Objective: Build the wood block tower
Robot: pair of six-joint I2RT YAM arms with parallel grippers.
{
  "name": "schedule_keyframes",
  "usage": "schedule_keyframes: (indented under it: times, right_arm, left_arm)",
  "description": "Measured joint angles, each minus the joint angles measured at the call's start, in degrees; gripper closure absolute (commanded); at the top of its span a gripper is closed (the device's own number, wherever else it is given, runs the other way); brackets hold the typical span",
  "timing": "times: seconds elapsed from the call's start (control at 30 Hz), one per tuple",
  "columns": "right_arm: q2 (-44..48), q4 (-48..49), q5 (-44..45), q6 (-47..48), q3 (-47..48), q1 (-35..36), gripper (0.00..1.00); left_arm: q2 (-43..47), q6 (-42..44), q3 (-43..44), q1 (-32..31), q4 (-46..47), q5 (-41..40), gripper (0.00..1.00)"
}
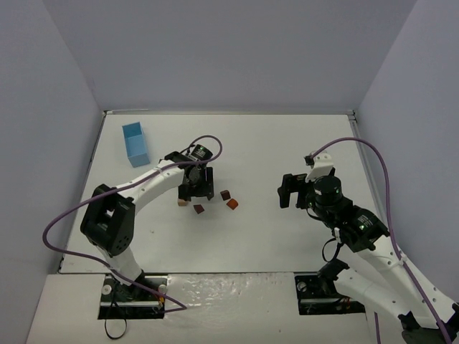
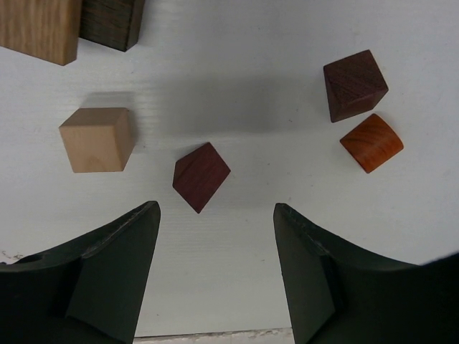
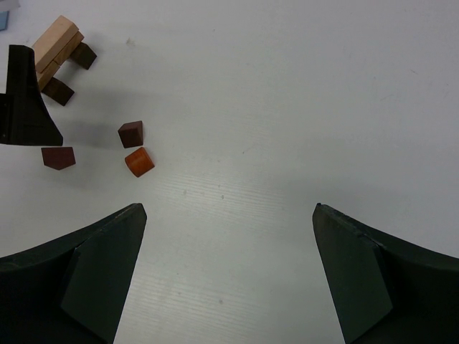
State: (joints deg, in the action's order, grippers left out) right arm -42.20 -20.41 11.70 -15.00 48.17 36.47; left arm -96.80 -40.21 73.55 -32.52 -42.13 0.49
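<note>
A small stack of tan bars on dark brown blocks [image 3: 61, 46] stands at the left; its edge shows in the left wrist view [image 2: 39, 29]. Loose on the table lie a tan cube [image 2: 97, 140], a maroon block [image 2: 201, 176], a dark brown cube [image 2: 354, 84] and an orange block [image 2: 371, 142]. They also show in the top view: the tan cube [image 1: 183, 202], the maroon block [image 1: 199, 208], the dark brown cube [image 1: 225, 194] and the orange block [image 1: 232, 203]. My left gripper [image 2: 215, 218] is open and empty, hovering just beyond the maroon block; in the top view [image 1: 197, 183] it hides the stack. My right gripper [image 3: 228, 215] is open and empty, well right of the blocks [image 1: 292, 190].
A light blue box [image 1: 135, 143] stands at the back left of the white table [image 1: 272, 143]. Grey walls close in the back and both sides.
</note>
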Motion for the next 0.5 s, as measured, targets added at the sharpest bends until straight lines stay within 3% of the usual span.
schedule_keyframes:
  times: [0.5]
  right_arm:
    - [1.4,0.0,-0.1,0.1,-0.8,0.0,0.0]
  left_arm:
    - [-6.4,28.0,3.3,-1.2,-0.6,1.7,0.38]
